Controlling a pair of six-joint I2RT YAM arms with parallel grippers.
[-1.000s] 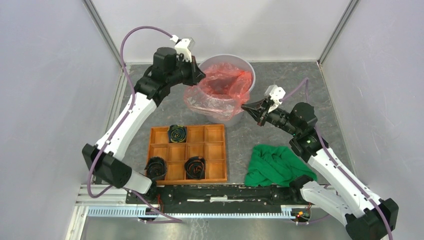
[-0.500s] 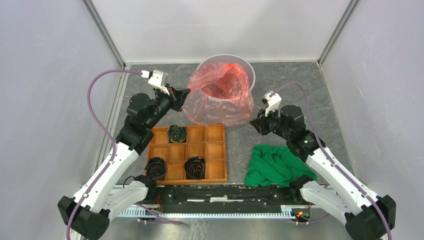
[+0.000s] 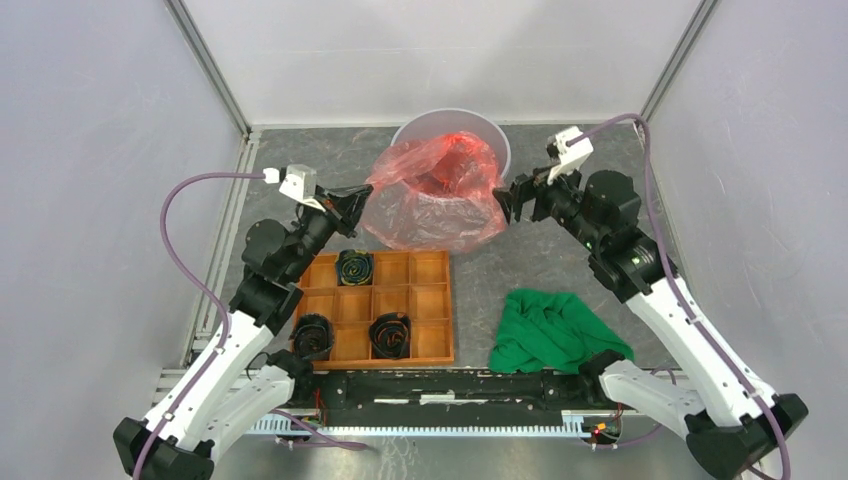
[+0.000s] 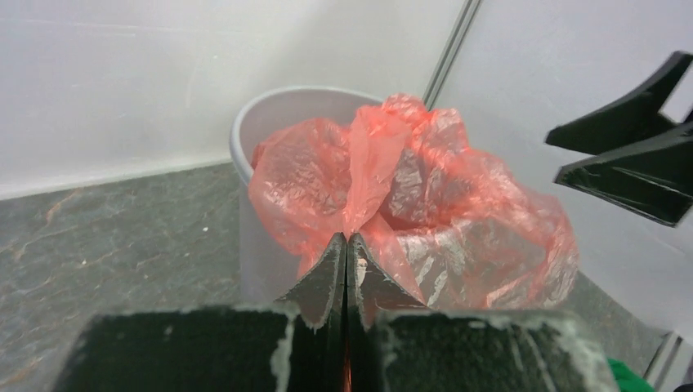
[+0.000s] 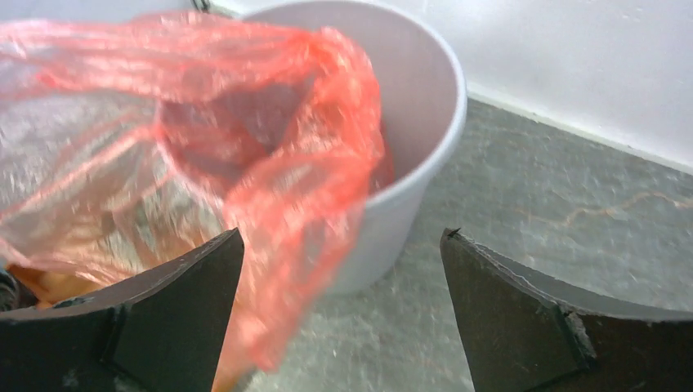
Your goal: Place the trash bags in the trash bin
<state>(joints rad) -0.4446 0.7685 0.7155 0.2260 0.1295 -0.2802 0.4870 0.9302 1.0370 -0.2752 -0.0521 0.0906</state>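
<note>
The red trash bag [image 3: 430,195] is draped over the front of the grey trash bin [image 3: 497,135], partly inside the rim and partly hanging down outside it. My left gripper [image 3: 361,194] is shut on the bag's left edge; in the left wrist view the jaws [image 4: 347,238] pinch a fold of the red bag [image 4: 409,188] in front of the bin [image 4: 270,122]. My right gripper [image 3: 507,200] stands open at the bag's right side. In the right wrist view a loose fold of the bag [image 5: 270,163] hangs between that gripper's [image 5: 342,234] spread fingers, beside the bin [image 5: 425,106].
An orange compartment tray [image 3: 430,300] with black rolled items sits in front of the bin, under the left arm. A green cloth [image 3: 550,330] lies near the right arm's base. Enclosure walls stand close on the left, right and back.
The left arm has pulled back toward the near left, drawing the bag out over the bin's front. The right gripper has opened and risen to the bag's right side.
</note>
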